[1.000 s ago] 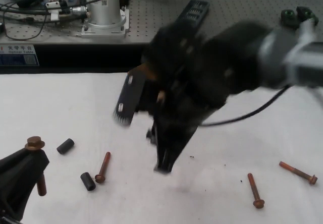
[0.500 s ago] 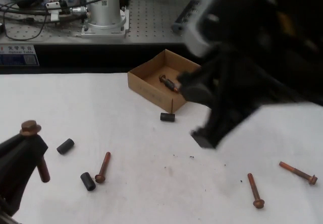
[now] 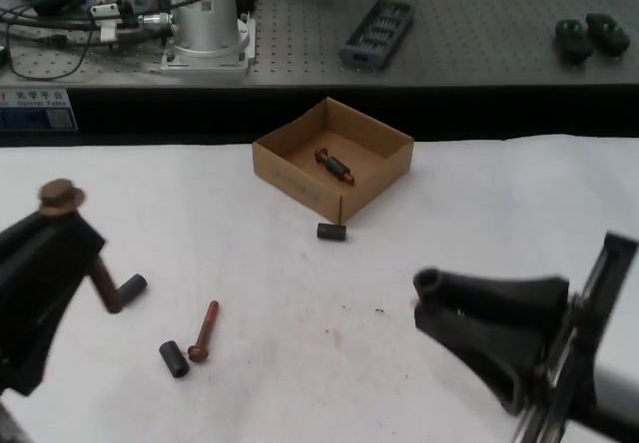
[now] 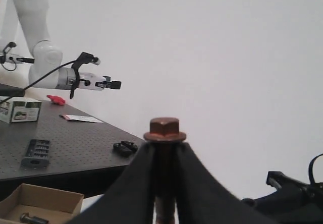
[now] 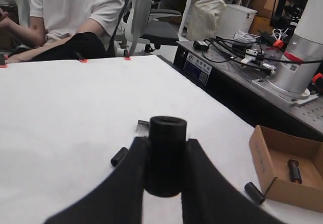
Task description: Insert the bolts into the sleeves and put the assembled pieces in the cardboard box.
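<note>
My left gripper (image 3: pixel 68 225) at the near left is shut on a rusty bolt (image 3: pixel 62 196), head up above the fingers; the same bolt (image 4: pixel 164 129) shows in the left wrist view. My right gripper (image 3: pixel 439 298) at the near right is shut on a black sleeve (image 3: pixel 427 281), whose open end (image 5: pixel 166 128) faces up. The cardboard box (image 3: pixel 300 179) stands at the back middle with an assembled piece (image 3: pixel 334 166) inside. A loose sleeve (image 3: pixel 330 231) lies just in front of the box. Two more sleeves (image 3: pixel 133 285) (image 3: pixel 174 358) and a bolt (image 3: pixel 203 330) lie near the left gripper.
Behind the white cloth runs a dark perforated bench with a metal post (image 3: pixel 205 9), cables and a black rack (image 3: pixel 377 31). A white robot arm (image 4: pixel 65 77) stands far off in the left wrist view. The cloth between the two grippers has a sleeve and a bolt on it.
The right arm swung from above the box to the near right and now covers the two bolts that lay there. The left gripper lifted and tilted its bolt a little.
</note>
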